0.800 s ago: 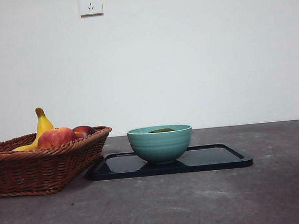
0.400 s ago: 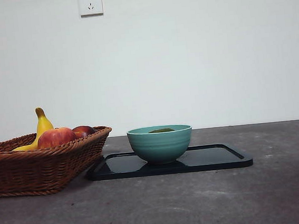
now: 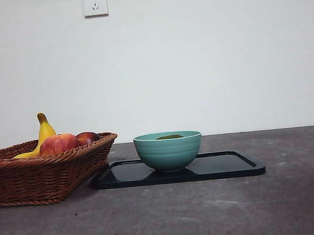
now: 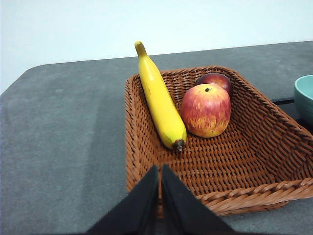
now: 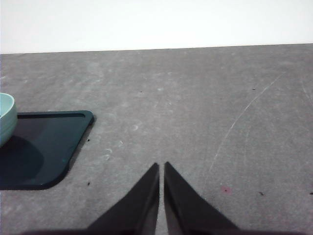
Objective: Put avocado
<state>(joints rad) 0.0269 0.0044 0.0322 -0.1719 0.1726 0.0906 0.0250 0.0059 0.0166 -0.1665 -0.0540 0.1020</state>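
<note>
— Where is the avocado [image 3: 169, 137]?

— In the teal bowl [image 3: 169, 152]. From the front view only a thin dark green sliver of it shows above the rim; the rest is hidden by the bowl's wall.

— And the bowl?

— It stands upright on the black tray [image 3: 228, 165], toward the tray's left half. The tray lies flat on the grey table [image 3: 210, 212].

— What sits beside it?

— A brown wicker basket [image 3: 40, 178], just to the left of the tray, its corner very near the tray's edge. Inside lie a yellow banana [image 4: 160, 100], a red-and-yellow apple [image 4: 206, 109] touching it near its lower end, and a darker red fruit [image 4: 215, 79] behind the apple, close to the basket's far corner.

— The grippers?

— Neither shows in the front view. The left gripper [image 4: 160, 183] hangs over the basket's near rim, its two black jaws pressed together with nothing between them. The right gripper [image 5: 161, 178] hovers over bare table, well apart from the tray's corner, its jaws likewise closed and empty. The bowl's edge just shows at the side of each wrist view.

— Anything else?

— A white wall socket [image 3: 95, 3] high on the pale wall behind.
</note>
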